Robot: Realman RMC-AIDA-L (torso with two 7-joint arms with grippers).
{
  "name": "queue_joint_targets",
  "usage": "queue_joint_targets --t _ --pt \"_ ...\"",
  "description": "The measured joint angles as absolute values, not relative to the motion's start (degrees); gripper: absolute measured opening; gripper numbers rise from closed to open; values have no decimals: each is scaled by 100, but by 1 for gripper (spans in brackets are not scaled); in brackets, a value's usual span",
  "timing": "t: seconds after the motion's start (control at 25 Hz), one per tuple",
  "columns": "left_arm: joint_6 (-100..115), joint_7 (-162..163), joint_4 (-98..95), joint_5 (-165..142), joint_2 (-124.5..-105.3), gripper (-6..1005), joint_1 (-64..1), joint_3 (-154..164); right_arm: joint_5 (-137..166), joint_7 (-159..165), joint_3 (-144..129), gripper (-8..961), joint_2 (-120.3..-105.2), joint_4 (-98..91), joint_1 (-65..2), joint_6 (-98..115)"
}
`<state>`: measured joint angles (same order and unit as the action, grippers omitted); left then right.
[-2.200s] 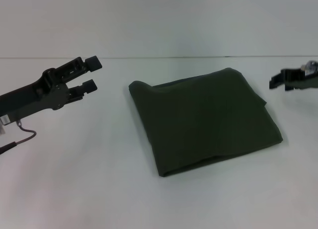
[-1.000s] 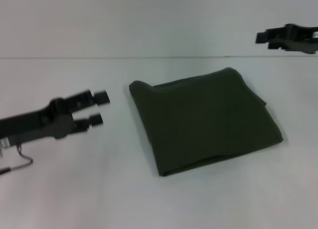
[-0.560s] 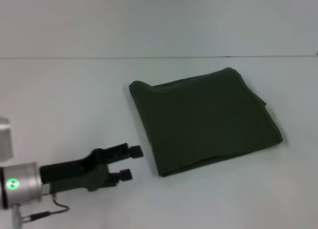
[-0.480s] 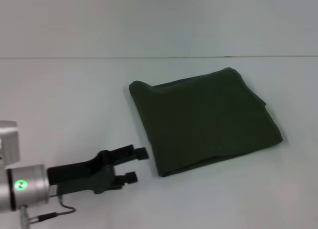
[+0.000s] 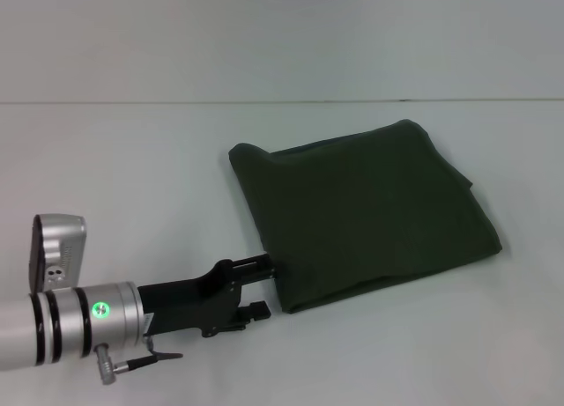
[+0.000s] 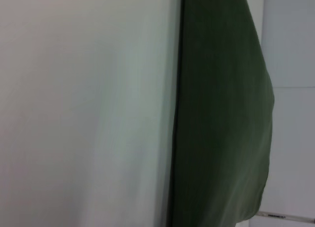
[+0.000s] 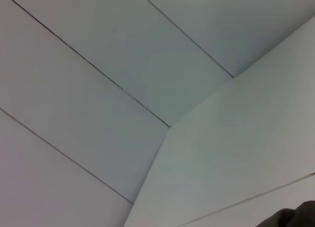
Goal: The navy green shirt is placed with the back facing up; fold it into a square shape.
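The navy green shirt [image 5: 366, 214] lies folded into a rough square on the white desk [image 5: 132, 177], a bit right of centre in the head view. It sits turned at a slight angle, with one side toward the far edge of the desk and one toward the robot. The top surface is plain dark olive, w/ only soft creases; along the right side a lower layer sticks out slightly past the upper one. No lettering shows.

The left hand [image 5: 263, 287] comes in low from the near-left, arm nearly flat over the desk, a green light on its silver wrist section. Its fingers are spread fully open, w/ nothing between them. The upper fingertip [image 5: 264, 264] sits right at the shirt's near-left edge, close to the near corner; prob. touching the cloth, but the dark finger against dark fabric makes contact hard to confirm. The lower finger [image 5: 256, 311] is over bare desk just beside that corner.

The left wrist view shows the shirt [image 6: 221, 113] as a dark green band w/ a straight folded edge against pale desk [image 6: 88, 109]; the hand's own fingers don't show there.

The right hand is out of the head view. The right wrist view shows mostly white wall panels, w/ a small dark patch at one corner, too little to identify. Whether the right hand is open, can't tell.
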<state>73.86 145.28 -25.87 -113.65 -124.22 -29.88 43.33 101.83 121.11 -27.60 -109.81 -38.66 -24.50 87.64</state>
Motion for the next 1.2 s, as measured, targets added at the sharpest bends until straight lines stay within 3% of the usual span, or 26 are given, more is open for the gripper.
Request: queue_joint_targets --t 0.24,1.2 --pt "7342 14627 -2494 -11366 -12401 826 -3027 4325 10149 12109 -2731 851 -10978 -3858 -2479 8758" --pt "6667 14709 -1969 -11379 -12419 829 -3520 4754 10138 12104 -2531 851 -10978 -3694 -2449 8730"
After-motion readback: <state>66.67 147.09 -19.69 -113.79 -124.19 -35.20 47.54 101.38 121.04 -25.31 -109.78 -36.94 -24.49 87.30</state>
